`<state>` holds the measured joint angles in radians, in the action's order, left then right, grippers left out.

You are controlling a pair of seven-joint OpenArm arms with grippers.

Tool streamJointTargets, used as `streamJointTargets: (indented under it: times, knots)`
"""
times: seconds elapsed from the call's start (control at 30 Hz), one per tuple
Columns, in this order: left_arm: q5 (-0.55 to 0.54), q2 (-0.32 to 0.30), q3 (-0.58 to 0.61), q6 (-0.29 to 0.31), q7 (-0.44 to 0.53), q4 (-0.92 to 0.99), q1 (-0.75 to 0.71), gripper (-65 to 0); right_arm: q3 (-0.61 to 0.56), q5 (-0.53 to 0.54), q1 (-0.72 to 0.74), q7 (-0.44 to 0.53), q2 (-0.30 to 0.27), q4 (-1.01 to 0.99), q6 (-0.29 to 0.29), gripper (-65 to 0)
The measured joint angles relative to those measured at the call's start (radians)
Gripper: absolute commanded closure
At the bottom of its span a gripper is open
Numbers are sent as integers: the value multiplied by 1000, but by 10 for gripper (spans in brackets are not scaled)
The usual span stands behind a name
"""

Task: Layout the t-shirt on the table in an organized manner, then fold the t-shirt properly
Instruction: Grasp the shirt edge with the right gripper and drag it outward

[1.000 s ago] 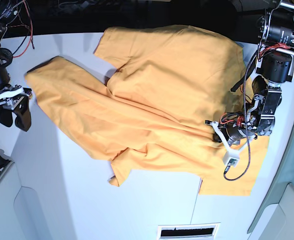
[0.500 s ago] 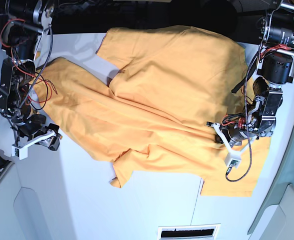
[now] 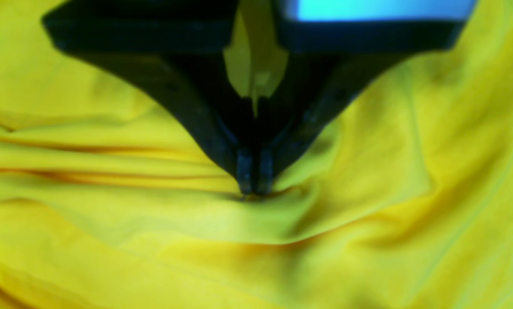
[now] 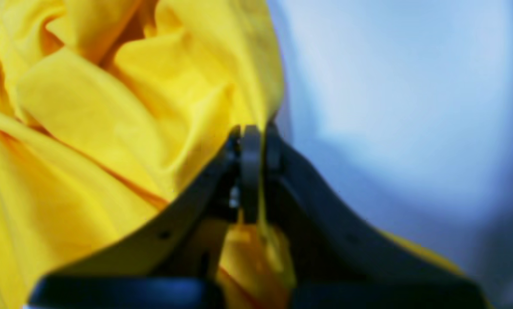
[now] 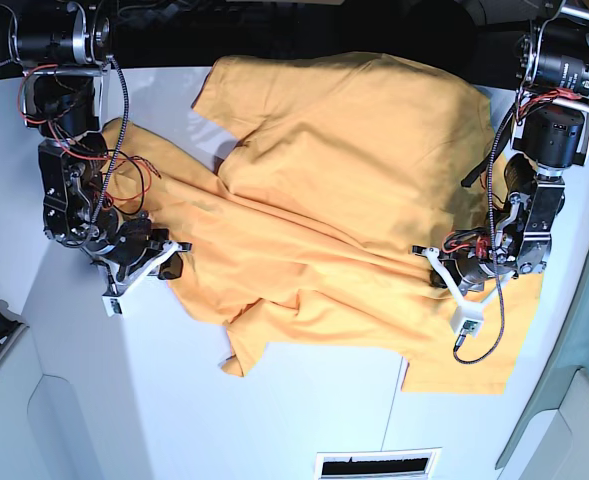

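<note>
Now both grippers pinch the t-shirt (image 5: 344, 190) on the table (image 5: 274, 410): left gripper (image 3: 253, 189) mid-cloth, right gripper (image 4: 253, 133) at its edge.

The base view looks straight down from high up on the table (image 5: 274, 420), taking in both arms. Each wrist view sits very near, just behind its own jaws, facing along them at the shirt (image 5: 344, 180) ahead. All three views share that cloth; the wrist views are blurred.

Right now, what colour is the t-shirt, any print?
Plain orange-yellow t-shirt, no print visible; base view shows it best.
</note>
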<state>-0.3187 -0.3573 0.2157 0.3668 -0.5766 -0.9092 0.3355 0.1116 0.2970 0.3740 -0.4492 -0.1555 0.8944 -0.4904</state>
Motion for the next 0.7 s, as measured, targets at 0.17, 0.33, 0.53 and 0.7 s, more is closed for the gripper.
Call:
streamJointTargets:
  times: [0.17, 0.33, 0.53, 0.7]
  knots:
    - [0, 0, 0, 0, -3, 0, 4, 0, 86, -3, 0, -101, 1, 132, -3, 0]
    - [-8, 6, 0, 64, -45, -25, 10, 0, 293, 8, 0, -198, 2, 329, -10, 0]
    - [-64, 20, 8, 115, -93, -84, 2, 0, 456, 95, 2, -322, -36, 395, -11, -194]
    - [-60, 17, 7, 109, -105, -107, -5, -111, 477, 119, -45, -332, -49, 397, 0, -378]
